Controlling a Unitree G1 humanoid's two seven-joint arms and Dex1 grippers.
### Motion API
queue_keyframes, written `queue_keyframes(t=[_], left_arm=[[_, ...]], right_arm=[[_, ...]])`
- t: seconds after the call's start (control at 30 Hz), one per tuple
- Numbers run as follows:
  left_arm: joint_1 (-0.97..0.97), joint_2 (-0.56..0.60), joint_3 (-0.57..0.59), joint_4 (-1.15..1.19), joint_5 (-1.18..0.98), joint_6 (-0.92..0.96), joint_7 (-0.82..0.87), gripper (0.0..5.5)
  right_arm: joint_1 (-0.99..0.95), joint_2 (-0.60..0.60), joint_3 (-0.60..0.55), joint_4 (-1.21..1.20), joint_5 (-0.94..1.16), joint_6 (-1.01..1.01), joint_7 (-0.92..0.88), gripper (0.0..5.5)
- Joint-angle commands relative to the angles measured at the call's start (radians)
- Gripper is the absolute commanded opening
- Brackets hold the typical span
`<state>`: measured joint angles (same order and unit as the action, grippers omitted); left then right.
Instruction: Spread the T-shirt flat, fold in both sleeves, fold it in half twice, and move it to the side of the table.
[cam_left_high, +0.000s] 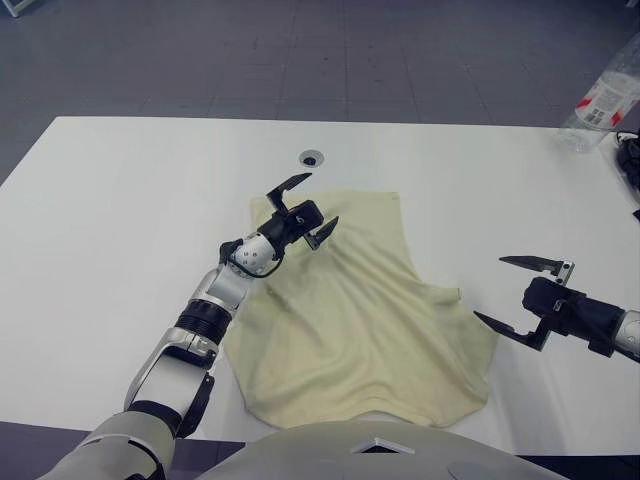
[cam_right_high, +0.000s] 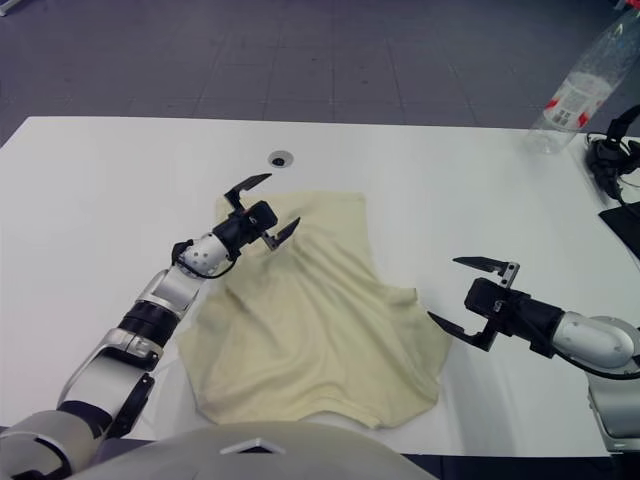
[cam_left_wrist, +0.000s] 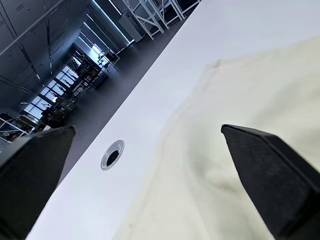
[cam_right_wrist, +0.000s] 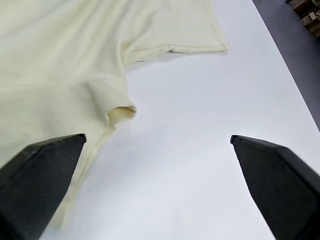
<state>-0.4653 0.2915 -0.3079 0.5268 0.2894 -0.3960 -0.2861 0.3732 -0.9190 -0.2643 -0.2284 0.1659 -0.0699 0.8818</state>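
Pale yellow T-shirt (cam_left_high: 360, 330) lying rumpled mid-table (cam_left_high: 120, 230). My left gripper (cam_left_high: 320, 200) hovering over its far corner, fingers spread wide. My right gripper (cam_left_high: 490, 288) hanging beside its right edge, fingers likewise spread. Plastic bottle (cam_left_high: 603, 100) label showing red-white, print unreadable.

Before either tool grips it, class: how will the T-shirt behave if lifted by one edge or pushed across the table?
Lifted, the T-shirt will probably hang limp: it lies in soft wrinkles with a curled edge. Pushed, it would likely bunch rather than slide over the smooth table. It looks thin, so probably light for the left tool above it.
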Motion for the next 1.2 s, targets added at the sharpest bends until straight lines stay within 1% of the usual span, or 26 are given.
queue_keyframes(t=[0.03,0.17,0.33,0.47,0.6,0.7,0.8,1.0,1.2], left_arm=[[0.015,0.008,0.052,-0.110,-0.027,0.024,0.014,5.40],[0.084,0.061,0.116,-0.323,-0.086,0.093,-0.043,5.40],[0.263,0.197,0.162,-0.597,-0.154,0.160,-0.189,5.40],[0.392,0.289,0.198,-0.718,-0.179,0.186,-0.267,5.40],[0.493,0.330,0.222,-0.783,-0.187,0.239,-0.300,5.40],[0.579,0.344,0.223,-0.811,-0.147,0.264,-0.294,5.40],[0.656,0.370,0.224,-0.841,-0.122,0.273,-0.311,5.40],[0.734,0.413,0.213,-0.845,-0.080,0.280,-0.337,5.40],[0.753,0.419,0.186,-0.806,-0.021,0.283,-0.331,5.40]], right_arm=[[-0.164,0.077,0.072,-0.004,0.015,0.058,-0.057,5.39],[-0.410,0.217,0.192,0.118,-0.073,0.096,-0.193,5.39],[-0.668,0.399,0.292,0.431,-0.173,0.058,-0.346,5.39],[-0.832,0.500,0.339,0.715,-0.228,-0.014,-0.422,5.39],[-0.924,0.565,0.377,0.908,-0.275,-0.093,-0.463,5.39],[-0.965,0.576,0.451,1.042,-0.378,-0.175,-0.514,5.39],[-0.998,0.572,0.488,1.151,-0.434,-0.223,-0.549,5.39],[-1.040,0.524,0.522,1.285,-0.510,-0.296,-0.631,5.39],[-1.041,0.475,0.528,1.313,-0.530,-0.369,-0.654,5.39]])
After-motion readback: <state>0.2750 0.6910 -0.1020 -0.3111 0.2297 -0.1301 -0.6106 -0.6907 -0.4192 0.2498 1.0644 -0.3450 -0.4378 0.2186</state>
